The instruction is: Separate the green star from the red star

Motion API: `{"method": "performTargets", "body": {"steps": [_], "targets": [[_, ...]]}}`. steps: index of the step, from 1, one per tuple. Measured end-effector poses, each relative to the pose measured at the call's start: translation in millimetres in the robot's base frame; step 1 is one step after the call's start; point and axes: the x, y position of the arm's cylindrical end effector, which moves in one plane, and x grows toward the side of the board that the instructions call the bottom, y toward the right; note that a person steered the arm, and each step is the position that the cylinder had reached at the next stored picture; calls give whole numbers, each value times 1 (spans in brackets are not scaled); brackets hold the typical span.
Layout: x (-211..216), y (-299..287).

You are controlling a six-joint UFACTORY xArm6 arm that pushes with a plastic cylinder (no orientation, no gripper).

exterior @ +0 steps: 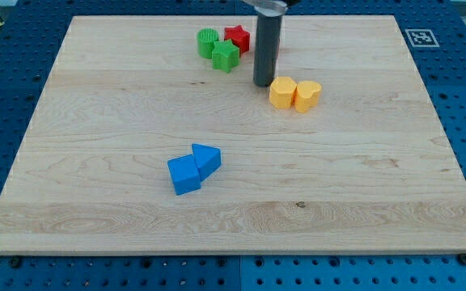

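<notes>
Wooden board (95, 162): green star (226, 56) touching red star (236, 37); my tip (264, 83) just right; no claw.

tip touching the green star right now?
No: my tip sits apart from the green star, toward the view's right, next to the yellow blocks.

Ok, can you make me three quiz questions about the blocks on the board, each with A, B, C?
1. Where is my tip?
A. Beside the blue blocks
B. Just left of the yellow blocks, below the red star
C. Off the board

2. How many green blocks are there?
A. One
B. Two
C. Four

3. Are the green star and red star apart?
A. Yes, far apart
B. No, close together, seemingly touching
C. One is stacked on the other

Answers:
1 B: the tip sits beside the yellow blocks.
2 B: a green round block and the green star.
3 B: the green star sits against the red star.
</notes>
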Motion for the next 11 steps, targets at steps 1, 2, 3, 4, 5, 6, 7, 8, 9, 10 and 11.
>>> {"method": "performTargets", "body": {"steps": [1, 2, 3, 4, 5, 6, 7, 8, 9, 10, 11], "targets": [[18, 13], [19, 50], [25, 83], [28, 99], [17, 81], [-9, 59], [-29, 44], [-36, 17], [-45, -11], [-49, -37], [-49, -63]]}}
